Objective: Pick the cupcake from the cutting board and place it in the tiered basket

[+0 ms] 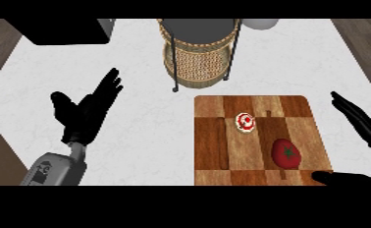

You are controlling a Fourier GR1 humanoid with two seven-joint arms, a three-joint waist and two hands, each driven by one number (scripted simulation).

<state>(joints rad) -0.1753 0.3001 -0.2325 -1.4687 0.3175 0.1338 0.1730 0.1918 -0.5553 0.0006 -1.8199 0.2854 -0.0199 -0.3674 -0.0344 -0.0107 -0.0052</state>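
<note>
- On the brown wooden cutting board [217, 138] stands the small white cupcake with red topping [246, 123], near a red tomato [286, 153].
- Behind it on the white desk [145, 99] is the woven wicker tiered basket [197, 50].
- Left hand [83, 114]: fingers straight, apart.
- Right hand [355, 116]: fingers straight, holding nothing.

White counter [145, 124] with wooden cutting board [210, 148], wicker tiered basket [196, 65].
</note>
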